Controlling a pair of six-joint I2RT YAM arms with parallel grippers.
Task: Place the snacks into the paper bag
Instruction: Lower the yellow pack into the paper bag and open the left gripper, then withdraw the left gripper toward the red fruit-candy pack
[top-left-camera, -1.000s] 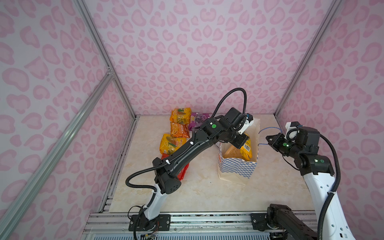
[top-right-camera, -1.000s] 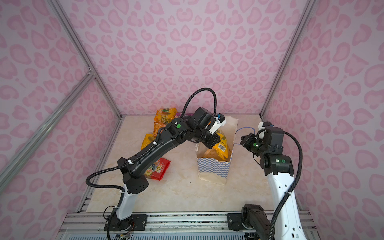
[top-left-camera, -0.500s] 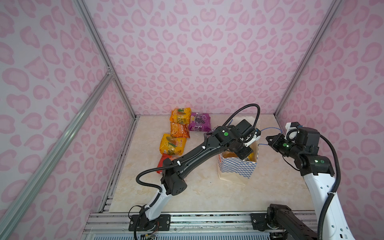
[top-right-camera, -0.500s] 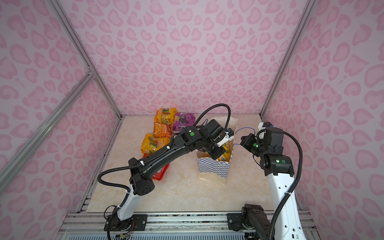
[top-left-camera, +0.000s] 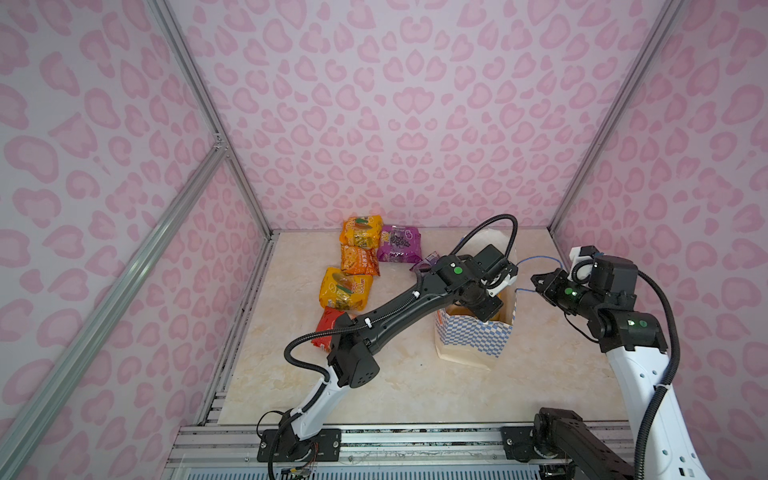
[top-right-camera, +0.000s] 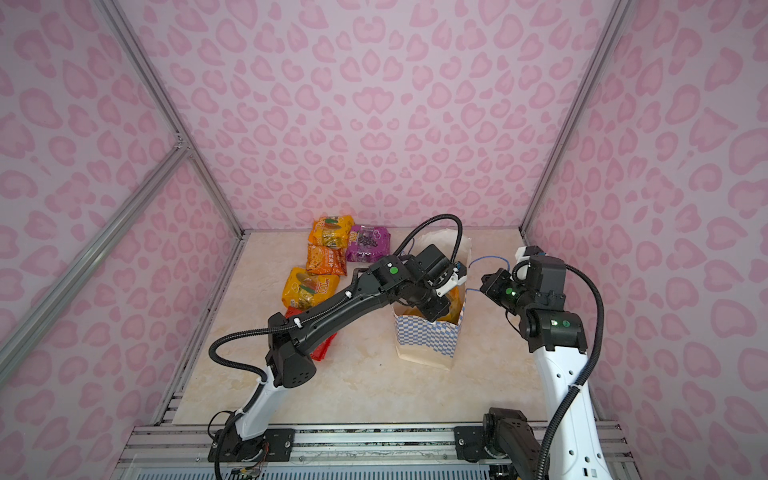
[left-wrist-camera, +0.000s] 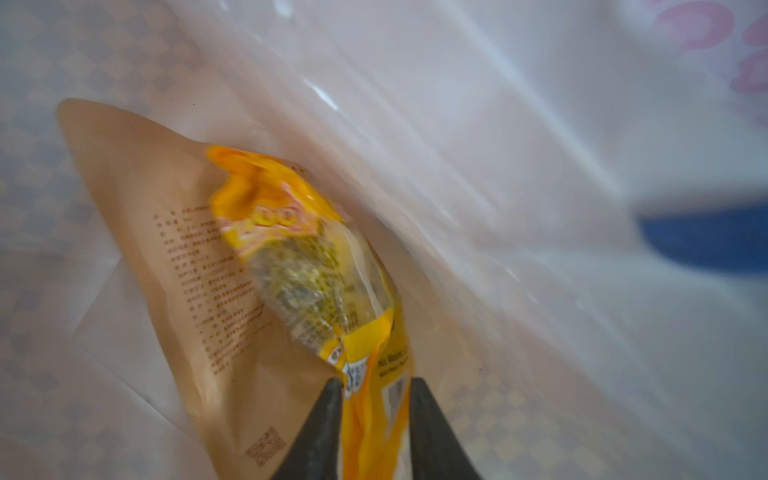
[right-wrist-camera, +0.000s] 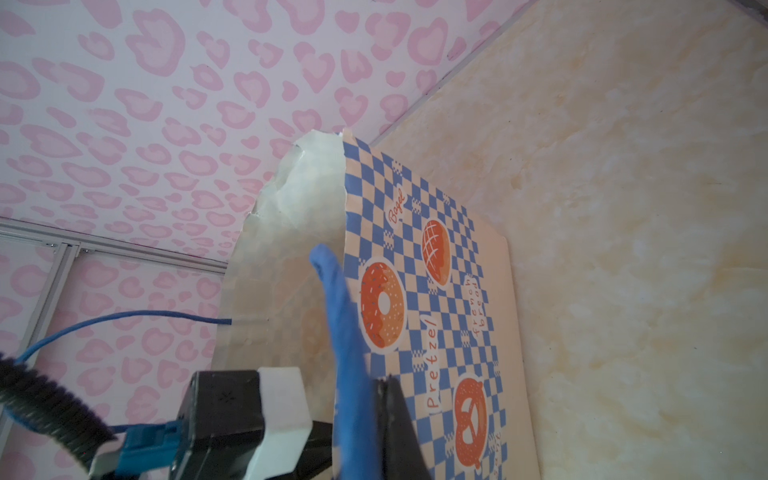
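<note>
- Pink heart-print walls (top-left-camera: 395, 104) box in a marbled table (top-left-camera: 415, 386). The bag (top-left-camera: 473, 336) stands upright at about 3 o'clock from the table's middle.
- The left end effector (left-wrist-camera: 376, 384) is down inside the bag, jaws apart, with the tail of the yellow packet (left-wrist-camera: 307, 257) lying between them. I cannot tell whether a finger touches the film.
- The right end effector (top-left-camera: 537, 286), at the bag's 3 o'clock, is clamped together on the blue handle (right-wrist-camera: 345, 332), holding the mouth open.
- In the bag, a tan pouch (left-wrist-camera: 166, 232) lies low with the yellow packet on it, leaning on the white wall.
- The crinkly film may snag a finger as the arm lifts and ride back out.
- The left wrist fills the mouth, so a sideways exit could drag the rim and tip the bag. Only a thin cord steadies it, and that cord may slip.
- The other packets (top-left-camera: 359, 259) lie from 9 to 12 o'clock. The red packet (top-left-camera: 328, 330) sits partly under the left arm, an awkward reach.
</note>
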